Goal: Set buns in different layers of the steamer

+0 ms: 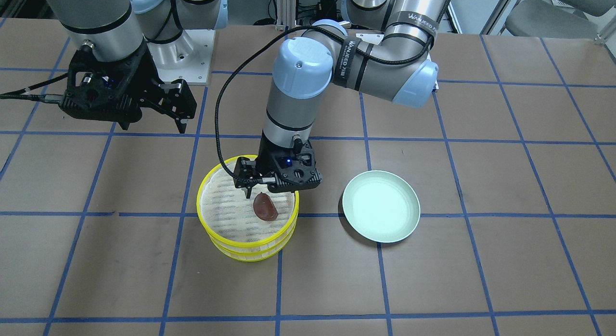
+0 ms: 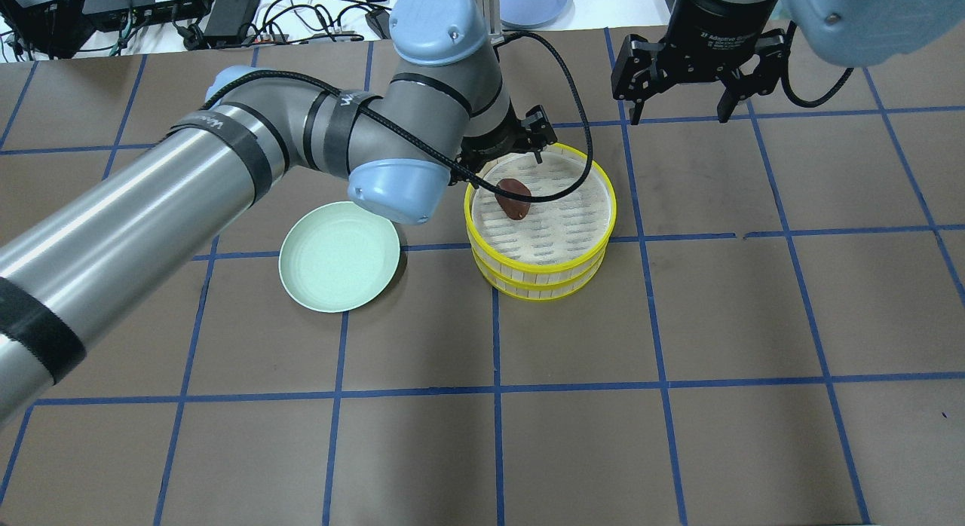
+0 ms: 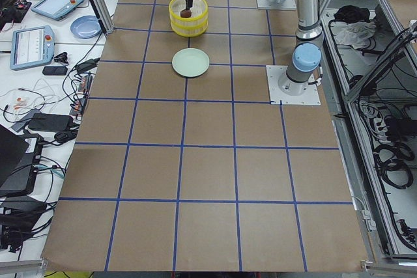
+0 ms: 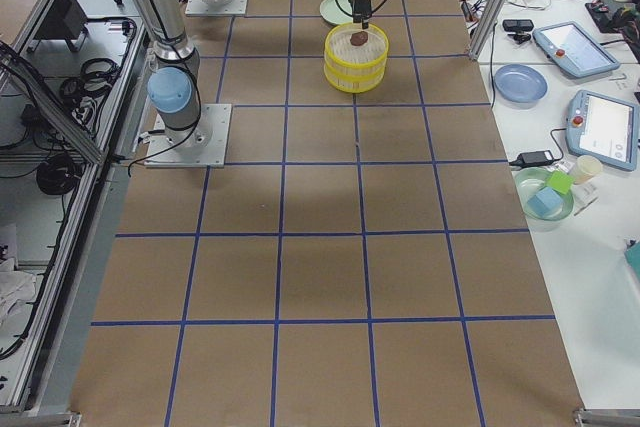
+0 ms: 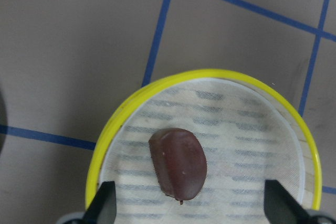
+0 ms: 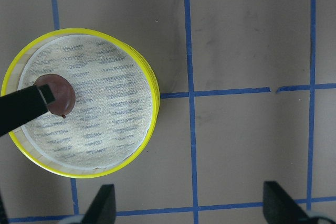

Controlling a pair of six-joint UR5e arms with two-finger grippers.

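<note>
The steamer (image 1: pixel 200 201) is a stack of two yellow-rimmed trays near the table's middle; it also shows in the overhead view (image 2: pixel 544 265). The dark reddish-brown bun (image 1: pixel 265 207) lies on the top tray's white mesh floor, as the overhead view (image 2: pixel 513 198) and the left wrist view (image 5: pixel 178 162) also show. My left gripper (image 1: pixel 267 194) hangs just above it, open, its fingers (image 5: pixel 106 203) wide apart and off the bun. My right gripper (image 2: pixel 678 111) is open and empty, raised beyond the steamer. The pale cream bun is not in view.
An empty light green plate (image 2: pixel 339 256) lies on the table on my left side of the steamer; the front-facing view shows its rim (image 1: pixel 353 219). Brown paper with blue grid lines covers the table. Operators' tablets and dishes sit on a side bench (image 4: pixel 590 117).
</note>
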